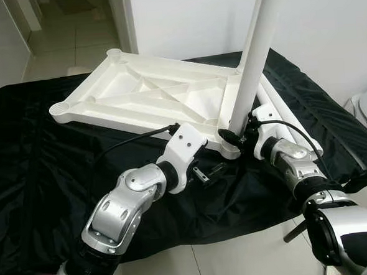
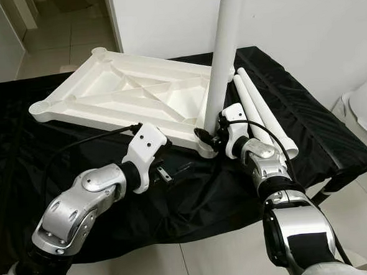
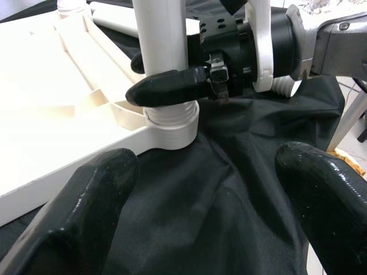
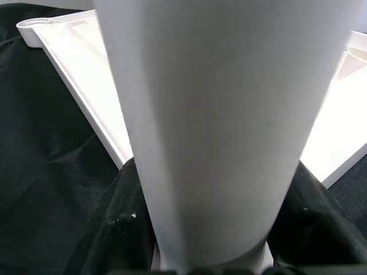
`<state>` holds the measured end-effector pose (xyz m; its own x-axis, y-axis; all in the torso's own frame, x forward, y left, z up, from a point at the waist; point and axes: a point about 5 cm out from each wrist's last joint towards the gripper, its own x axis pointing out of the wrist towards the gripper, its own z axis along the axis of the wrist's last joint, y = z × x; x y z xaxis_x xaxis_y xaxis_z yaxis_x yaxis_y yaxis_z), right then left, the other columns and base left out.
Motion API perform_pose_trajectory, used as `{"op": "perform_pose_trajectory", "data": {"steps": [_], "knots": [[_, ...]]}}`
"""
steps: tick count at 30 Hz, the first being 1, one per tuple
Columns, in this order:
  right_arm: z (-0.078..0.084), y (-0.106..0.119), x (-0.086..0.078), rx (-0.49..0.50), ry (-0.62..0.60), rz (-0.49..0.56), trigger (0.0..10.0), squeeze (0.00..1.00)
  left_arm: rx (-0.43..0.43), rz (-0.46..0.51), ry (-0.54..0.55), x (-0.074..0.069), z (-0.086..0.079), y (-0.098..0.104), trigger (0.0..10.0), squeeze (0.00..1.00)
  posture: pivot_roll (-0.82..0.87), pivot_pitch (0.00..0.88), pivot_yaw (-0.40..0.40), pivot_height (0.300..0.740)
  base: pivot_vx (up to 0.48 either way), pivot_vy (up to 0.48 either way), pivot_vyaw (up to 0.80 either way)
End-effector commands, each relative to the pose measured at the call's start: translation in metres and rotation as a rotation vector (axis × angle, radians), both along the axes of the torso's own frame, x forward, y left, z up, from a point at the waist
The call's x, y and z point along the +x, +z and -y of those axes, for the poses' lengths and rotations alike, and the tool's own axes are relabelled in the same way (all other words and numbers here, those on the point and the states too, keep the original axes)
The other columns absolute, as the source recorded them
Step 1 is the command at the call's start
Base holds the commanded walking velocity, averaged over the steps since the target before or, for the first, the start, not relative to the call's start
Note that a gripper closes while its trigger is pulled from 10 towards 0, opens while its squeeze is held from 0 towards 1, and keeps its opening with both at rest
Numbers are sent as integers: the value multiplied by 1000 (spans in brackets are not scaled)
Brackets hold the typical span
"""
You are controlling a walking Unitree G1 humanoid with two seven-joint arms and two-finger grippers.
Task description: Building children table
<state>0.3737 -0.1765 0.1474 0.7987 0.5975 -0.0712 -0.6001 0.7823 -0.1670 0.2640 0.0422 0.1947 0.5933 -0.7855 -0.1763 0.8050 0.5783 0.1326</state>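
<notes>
Right gripper [image 3: 172, 86] is clamped round the upright leg [image 1: 253, 58], just above its socket in the flipped tabletop [image 1: 143, 93]. Left gripper [image 1: 205, 173] sits just beside it over the cloth [image 1: 35, 159], fingers spread, touching nothing as far as I can tell

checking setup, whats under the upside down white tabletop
A black cloth lies under the tabletop and spreads past it on every side. Whatever the cloth rests on is covered. One leg stands in the near corner socket, gripped by the right tool.
</notes>
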Motion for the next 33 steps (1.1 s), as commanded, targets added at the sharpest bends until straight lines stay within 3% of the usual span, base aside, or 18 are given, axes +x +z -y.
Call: {"op": "perform_pose_trajectory", "data": {"steps": [1, 5, 11, 15, 28, 30, 33], "knots": [[4, -17, -6, -12, -3, -71, 0, 0, 1, -15, -27, -3, 1, -1, 10000, 0, -40, 28, 7, 740, 0, 0, 0], [10, -19, -5, 34, -127, -69, 0, 0, 1, -19, -32, -4, 2, -2, 10000, 0, -45, 26, 5, 740, 0, 0, 0], [9, -22, -4, 78, -200, -75, 0, 0, 1, -21, -34, -4, 3, -3, 10000, 0, -51, 23, 4, 740, 0, 0, 0], [-4, -23, -1, 180, -345, -82, 0, 0, 0, -23, -39, -5, 4, -4, 10000, 0, -54, 19, 0, 740, 0, 0, 0], [-37, -26, -6, 266, -603, -44, 0, 0, -2, -22, -38, -5, 5, -3, 10000, 0, -53, 20, -7, 740, 0, 0, 0], [-46, -27, -10, 277, -716, -34, 0, 0, -5, -24, -38, -4, 5, -3, 10000, 0, -56, 26, -5, 740, 0, 0, 0], [-52, -26, -12, 292, -792, -31, 0, 0, -6, -25, -36, -4, 5, -3, 10000, 0, -55, 28, -5, 740, 0, 0, 0]]}}
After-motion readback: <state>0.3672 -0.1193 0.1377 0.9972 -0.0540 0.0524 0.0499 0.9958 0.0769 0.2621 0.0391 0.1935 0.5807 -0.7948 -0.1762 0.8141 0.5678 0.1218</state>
